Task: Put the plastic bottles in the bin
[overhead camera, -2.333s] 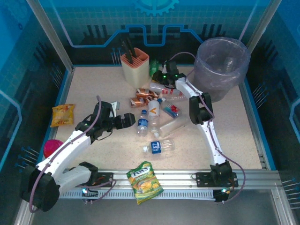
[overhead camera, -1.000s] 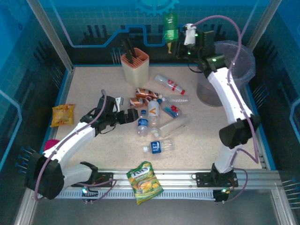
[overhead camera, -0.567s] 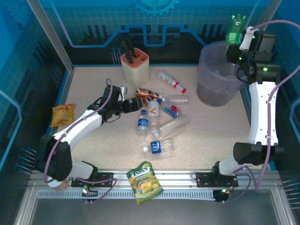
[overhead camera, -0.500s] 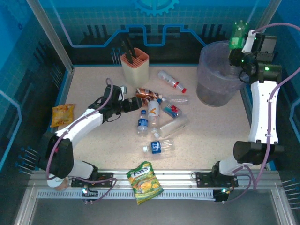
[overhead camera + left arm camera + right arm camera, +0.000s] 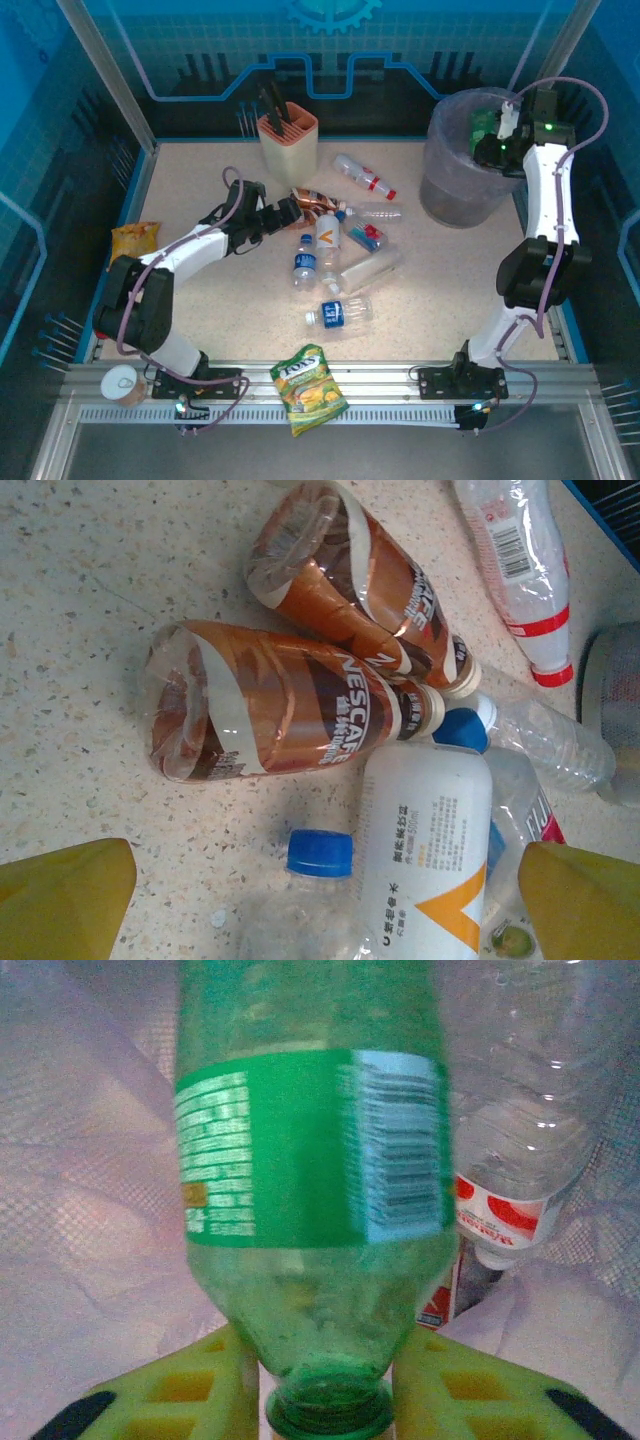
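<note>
Had green bottle [image 5: 310,1160] by the neck inside bin [image 5: 440,190] at far right, beside clear bottle [image 5: 520,1160], ready for the drop. Impossible to tell if right gripper [image 5: 325,1360] was clamped on it or loosened. Spread left gripper [image 5: 327,865] wide apart over brown bottles [image 5: 290,710], probably for next grasp.

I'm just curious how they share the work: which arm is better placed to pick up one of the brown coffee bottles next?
The left. The left fingers hang open right over the brown bottles, while the right fingers are around a green bottle at the bin.

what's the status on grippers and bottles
Left gripper open over two brown plastic coffee bottles. Right gripper over lavender-lined grey bin; green plastic bottle, neck between fingers, grip unclear. Nothing blocking.
</note>
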{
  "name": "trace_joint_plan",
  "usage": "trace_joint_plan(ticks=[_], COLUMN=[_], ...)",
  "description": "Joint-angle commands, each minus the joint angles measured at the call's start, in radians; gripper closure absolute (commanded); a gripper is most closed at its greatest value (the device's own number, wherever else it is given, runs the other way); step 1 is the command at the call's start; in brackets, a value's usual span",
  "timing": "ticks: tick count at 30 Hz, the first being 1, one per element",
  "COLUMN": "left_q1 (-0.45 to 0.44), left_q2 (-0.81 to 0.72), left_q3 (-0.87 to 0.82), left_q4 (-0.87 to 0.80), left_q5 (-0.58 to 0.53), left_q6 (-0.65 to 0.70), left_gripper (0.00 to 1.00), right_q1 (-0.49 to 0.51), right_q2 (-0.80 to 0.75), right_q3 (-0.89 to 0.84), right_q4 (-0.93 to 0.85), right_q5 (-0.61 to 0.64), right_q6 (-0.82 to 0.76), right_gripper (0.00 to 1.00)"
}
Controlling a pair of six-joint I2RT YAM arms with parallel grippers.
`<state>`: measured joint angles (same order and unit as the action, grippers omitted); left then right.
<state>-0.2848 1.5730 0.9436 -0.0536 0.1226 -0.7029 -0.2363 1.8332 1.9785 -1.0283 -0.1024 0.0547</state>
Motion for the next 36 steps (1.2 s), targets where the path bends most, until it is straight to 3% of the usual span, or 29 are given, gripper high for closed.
trace_joint_plan(ticks=[1, 4, 8, 14, 19, 28, 31, 36], left_q1=[0.009, 0.009, 0.007, -0.035, -0.132, -0.392, -0.523, -0.65], left_q2=[0.029, 0.055, 0.077, -0.015, -0.193, -0.475, -0.468, -0.295], left_q3=[-0.003, 0.0, 0.004, -0.05, -0.125, -0.218, -0.23, -0.154], left_q4=[0.047, 0.049, 0.037, -0.053, -0.161, -0.389, -0.346, -0.405], left_q5=[-0.033, -0.045, -0.045, -0.072, -0.046, 0.105, 0.079, -0.059], left_q6=[-0.042, -0.035, -0.013, 0.085, 0.152, 0.456, 0.528, 0.581], left_gripper=[0.01, 0.01, 0.01, 0.01, 0.01, 0.09, 0.07, 0.02], right_q1=[-0.004, -0.003, -0.003, 0.005, 0.058, 0.126, 0.128, 0.125], right_q2=[-0.012, -0.024, -0.069, -0.17, -0.269, -0.516, -0.555, -0.613], right_q3=[0.041, 0.064, 0.096, 0.127, 0.074, -0.282, -0.354, -0.397], right_q4=[-0.047, -0.056, -0.056, -0.05, -0.055, 0.072, 0.094, 0.109], right_q5=[-0.03, -0.026, -0.031, -0.076, -0.094, -0.243, -0.299, -0.422], right_q6=[-0.012, -0.012, 0.005, 0.054, 0.077, 0.171, 0.189, 0.215], right_gripper=[0.48, 0.26, 0.16, 0.1, 0.08, 0.07, 0.07, 0.07])
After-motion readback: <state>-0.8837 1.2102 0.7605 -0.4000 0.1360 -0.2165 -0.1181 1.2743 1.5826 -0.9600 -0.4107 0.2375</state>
